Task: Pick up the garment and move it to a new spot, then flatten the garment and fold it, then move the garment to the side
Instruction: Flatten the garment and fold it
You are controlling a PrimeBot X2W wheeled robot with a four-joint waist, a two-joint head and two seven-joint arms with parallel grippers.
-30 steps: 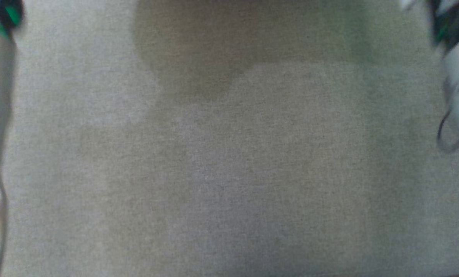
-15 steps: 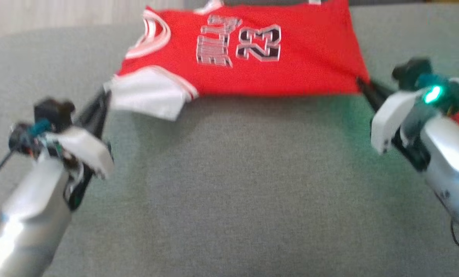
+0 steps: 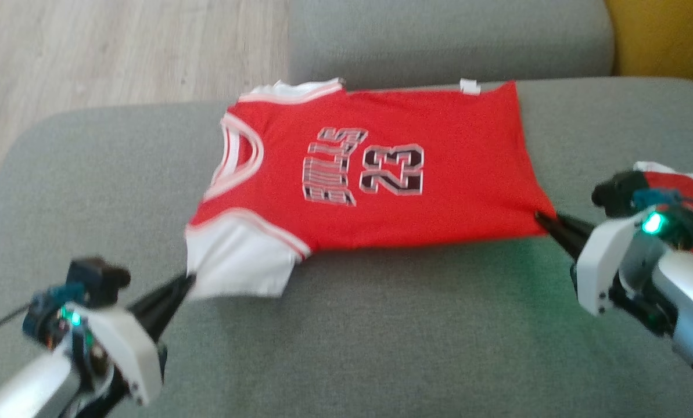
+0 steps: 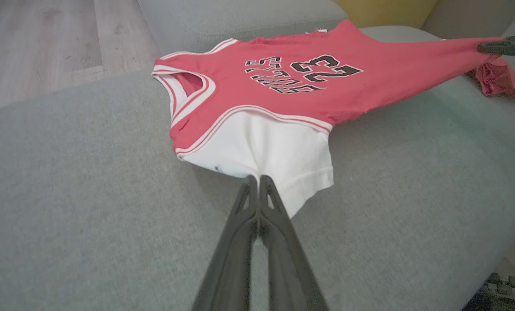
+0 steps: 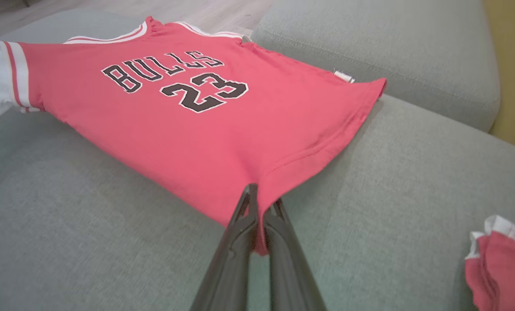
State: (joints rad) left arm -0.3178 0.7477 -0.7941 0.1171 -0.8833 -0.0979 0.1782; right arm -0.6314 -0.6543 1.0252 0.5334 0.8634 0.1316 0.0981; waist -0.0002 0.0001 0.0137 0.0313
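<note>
Two shut grips on garment (image 3: 381,174): left gripper (image 3: 188,280) pinched white sleeve, right gripper (image 3: 541,219) pinched red hem corner. Garment lay stretched, print up, on grey sofa seat (image 3: 381,348). Flattening seemed near done; folding, moving aside remained.

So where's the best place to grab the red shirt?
By its two near corners, coming from the robot's side: the white sleeve and the bottom hem corner. The shirt is spread sideways over the sofa, so those corners stick out nearest.
</note>
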